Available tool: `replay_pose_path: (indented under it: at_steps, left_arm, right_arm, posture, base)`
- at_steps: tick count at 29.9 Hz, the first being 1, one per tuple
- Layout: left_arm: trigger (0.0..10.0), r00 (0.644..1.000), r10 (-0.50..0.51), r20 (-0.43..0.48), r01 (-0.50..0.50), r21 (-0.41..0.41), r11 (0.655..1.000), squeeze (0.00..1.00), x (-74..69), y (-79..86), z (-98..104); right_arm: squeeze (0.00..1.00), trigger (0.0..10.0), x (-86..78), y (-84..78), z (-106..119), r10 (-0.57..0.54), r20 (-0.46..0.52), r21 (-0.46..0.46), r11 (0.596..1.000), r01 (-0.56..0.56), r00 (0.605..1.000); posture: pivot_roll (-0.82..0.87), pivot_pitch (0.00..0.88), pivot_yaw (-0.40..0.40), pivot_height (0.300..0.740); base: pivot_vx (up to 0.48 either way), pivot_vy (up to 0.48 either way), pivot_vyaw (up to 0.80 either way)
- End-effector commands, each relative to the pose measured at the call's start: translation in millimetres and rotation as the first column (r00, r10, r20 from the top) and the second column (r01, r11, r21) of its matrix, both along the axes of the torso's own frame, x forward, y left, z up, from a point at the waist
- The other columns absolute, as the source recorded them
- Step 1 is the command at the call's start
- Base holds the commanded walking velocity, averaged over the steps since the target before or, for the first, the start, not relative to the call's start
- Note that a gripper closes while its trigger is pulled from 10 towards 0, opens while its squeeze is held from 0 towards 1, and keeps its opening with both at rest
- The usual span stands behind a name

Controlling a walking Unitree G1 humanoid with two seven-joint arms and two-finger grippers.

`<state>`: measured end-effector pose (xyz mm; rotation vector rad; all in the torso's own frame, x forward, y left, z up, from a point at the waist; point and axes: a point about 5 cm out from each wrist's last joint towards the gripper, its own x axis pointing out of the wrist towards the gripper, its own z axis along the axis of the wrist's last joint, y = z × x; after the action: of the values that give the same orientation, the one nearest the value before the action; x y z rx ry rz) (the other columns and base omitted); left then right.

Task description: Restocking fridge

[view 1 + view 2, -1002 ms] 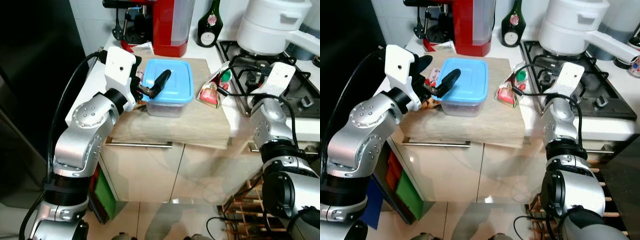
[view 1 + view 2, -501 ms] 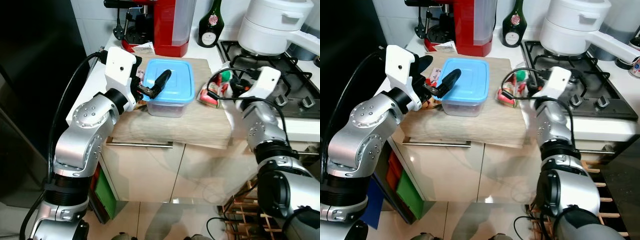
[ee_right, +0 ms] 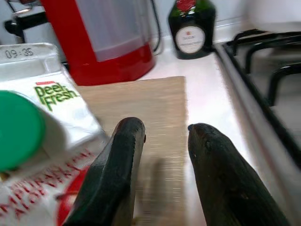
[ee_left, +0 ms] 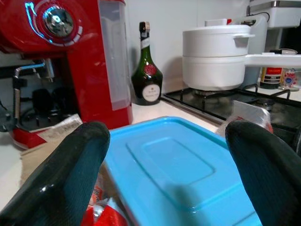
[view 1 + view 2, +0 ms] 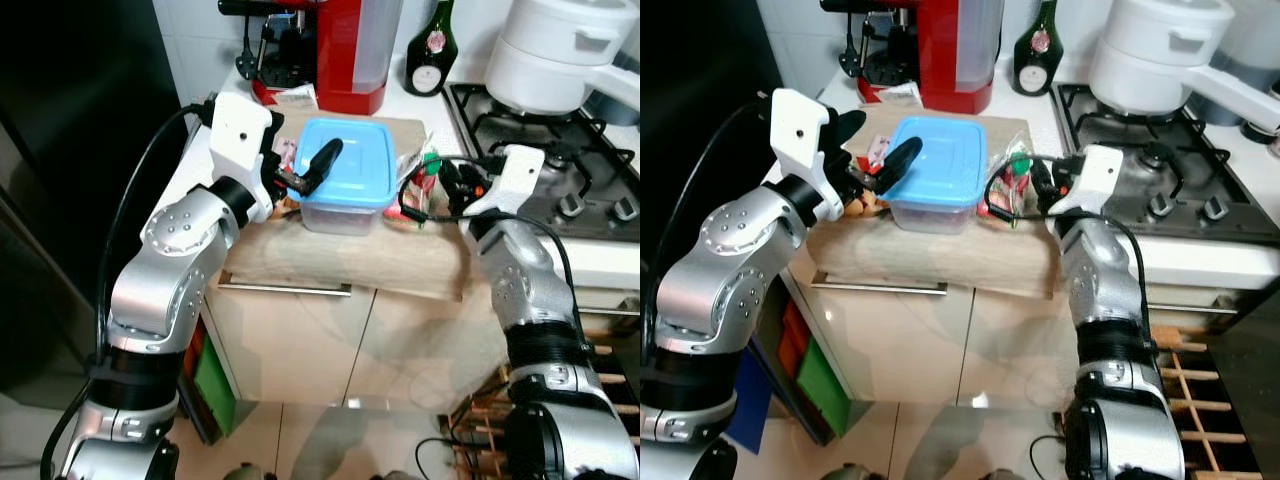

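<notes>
A clear container with a blue lid sits on a wooden board on the counter. My left gripper is open at the container's left end, with one black finger lying over the lid and the other beside it; in the left wrist view the lid lies between both fingers. A carton with a green cap stands on the board right of the container. My right gripper is open right beside the carton, with bare board showing between its fingers.
A red coffee machine and a dark green bottle stand behind the board. A white pot sits on the gas hob to the right. The dark fridge is on the left.
My right arm has swung left from the hob's edge to the carton on the board. The left arm holds its place. The camera has shifted a little.
</notes>
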<state>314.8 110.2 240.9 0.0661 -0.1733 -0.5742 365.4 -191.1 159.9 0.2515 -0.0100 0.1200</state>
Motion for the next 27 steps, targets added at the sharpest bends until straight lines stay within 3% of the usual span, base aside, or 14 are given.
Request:
replay_pose_path:
  at_steps: [1,2,3,4,9,12,13,14,15,16,17,23,27]
  left_arm:
    - [10.0,1.000,-0.009,0.027,0.010,-0.004,1.000,0.00,1.2,-2.4,6]
    - [10.0,1.000,-0.009,0.027,0.010,-0.004,1.000,0.00,1.2,-2.4,6]
    - [10.0,0.999,-0.015,0.040,0.015,-0.008,1.000,0.00,1.2,-4.2,7]
    - [10.0,0.998,-0.025,0.065,0.026,-0.024,0.999,0.00,1.1,-7.3,11]
    - [10.0,0.996,-0.039,0.084,0.044,-0.060,0.997,0.00,1.4,-10.5,15]
    - [10.0,0.997,-0.051,0.063,0.055,-0.061,0.997,0.00,5.3,-18.2,8]
    - [10.0,0.997,-0.051,0.063,0.055,-0.061,0.997,0.00,5.3,-18.2,8]
    - [10.0,0.997,-0.061,0.052,0.065,-0.067,0.996,1.00,8.6,-24.3,4]
    - [10.0,0.996,-0.086,0.034,0.088,-0.081,0.993,1.00,13.9,-34.7,1]
    - [10.0,0.996,-0.086,0.034,0.088,-0.081,0.993,1.00,13.9,-34.7,1]
    - [10.0,0.994,-0.109,0.025,0.110,-0.081,0.991,1.00,18.5,-44.7,2]
    - [10.0,0.995,-0.082,0.059,0.086,-0.061,0.994,1.00,28.9,-55.2,15]
    - [10.0,0.989,-0.065,0.130,0.077,-0.087,0.993,1.00,36.1,-64.8,39]
  right_arm:
    - [0.00,10.0,-0.2,-11.9,8,-0.079,0.039,-0.049,0.996,0.081,0.996]
    - [0.00,10.0,-0.2,-11.9,8,-0.079,0.039,-0.049,0.996,0.081,0.996]
    - [0.00,10.0,-0.5,-22.7,18,-0.184,0.099,-0.095,0.976,0.194,0.978]
    - [0.00,10.0,-3.2,-33.8,38,-0.290,0.218,-0.129,0.938,0.321,0.932]
    - [0.00,10.0,-10.4,-30.9,57,-0.312,0.338,-0.155,0.912,0.379,0.888]
    - [0.00,10.0,-22.7,-28.2,66,-0.337,0.435,-0.201,0.867,0.455,0.835]
    - [0.00,10.0,-22.7,-28.2,66,-0.337,0.435,-0.201,0.867,0.455,0.835]
    - [0.00,10.0,-28.5,-29.5,63,-0.378,0.449,-0.249,0.817,0.520,0.810]
    - [0.00,10.0,-37.9,-29.4,55,-0.430,0.449,-0.287,0.761,0.582,0.783]
    - [0.00,10.0,-37.9,-29.4,55,-0.430,0.449,-0.287,0.761,0.582,0.783]
    - [0.00,10.0,-49.8,-24.8,45,-0.438,0.443,-0.319,0.738,0.595,0.782]
    - [0.00,10.0,-68.1,-18.5,27,-0.469,0.407,-0.326,0.727,0.604,0.784]
    - [0.00,10.0,-70.5,-16.8,36,-0.476,0.438,-0.318,0.711,0.627,0.763]
  posture:
    - [-0.02,0.000,0.008,0.740]
    - [-0.02,0.000,0.008,0.740]
    - [-0.03,0.000,0.010,0.740]
    - [-0.03,0.000,0.011,0.740]
    - [-0.03,0.000,0.012,0.740]
    - [-0.04,0.000,0.012,0.740]
    - [-0.04,0.000,0.012,0.740]
    - [-0.04,0.000,0.012,0.740]
    - [-0.06,0.000,0.018,0.740]
    - [-0.06,0.000,0.018,0.740]
    - [-0.07,0.000,0.026,0.740]
    - [-0.12,0.000,0.073,0.740]
    - [-0.14,0.000,0.078,0.740]
  base:
    - [0.000,0.000,0.00]
    - [0.000,0.000,0.00]
    - [0.000,0.000,0.00]
    - [0.000,0.000,0.00]
    - [0.000,0.000,0.00]
    - [0.000,0.000,0.00]
    - [0.000,0.000,0.00]
    - [0.000,0.000,0.00]
    - [0.000,0.000,0.00]
    - [0.000,0.000,0.00]
    - [0.000,0.000,0.00]
    - [0.000,0.000,0.00]
    - [0.000,0.000,0.00]
